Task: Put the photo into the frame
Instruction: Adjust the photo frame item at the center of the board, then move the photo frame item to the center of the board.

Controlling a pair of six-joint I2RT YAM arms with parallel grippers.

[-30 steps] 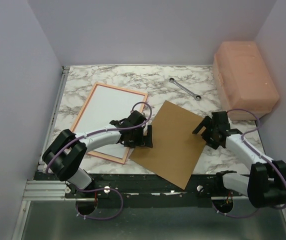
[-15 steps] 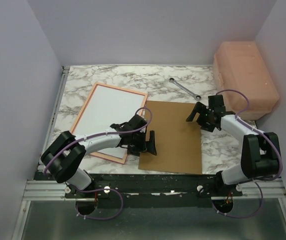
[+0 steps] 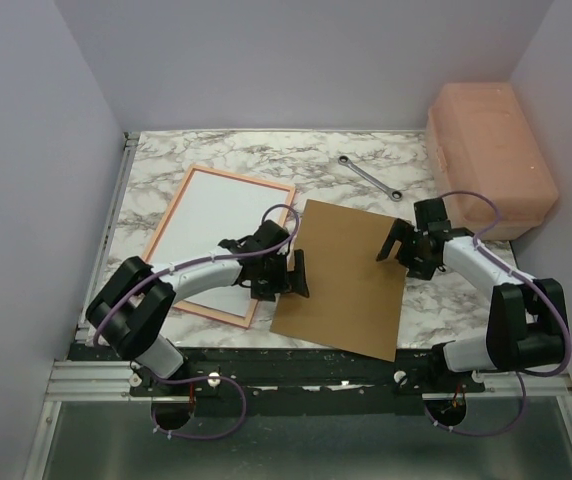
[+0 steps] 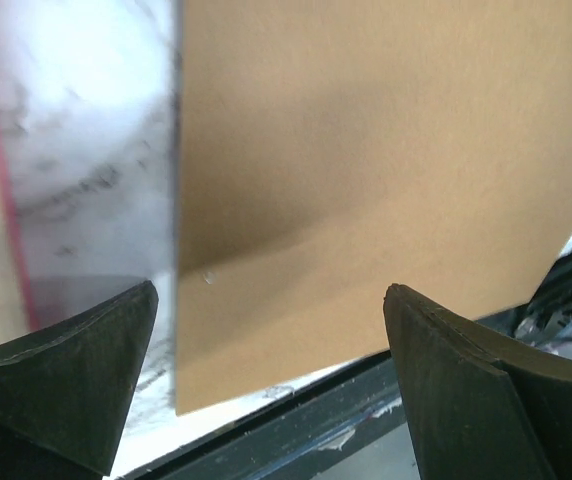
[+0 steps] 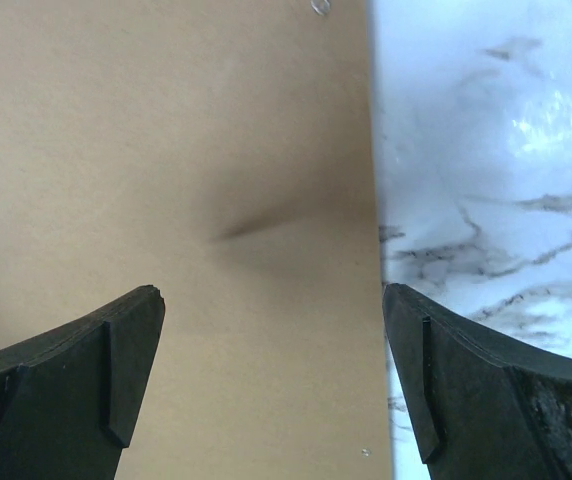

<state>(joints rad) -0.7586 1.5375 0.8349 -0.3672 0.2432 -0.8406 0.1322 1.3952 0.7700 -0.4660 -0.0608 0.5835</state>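
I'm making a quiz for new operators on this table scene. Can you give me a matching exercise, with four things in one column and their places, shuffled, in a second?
Things:
1. wrench
2. brown panel
3. salmon box
4. frame

Places:
A. left part of the table
B. far right corner
C. middle, near side
D. far side, right of centre, lying flat on bare marble

Pairs: 1-D; 2-C; 3-B; 4-A
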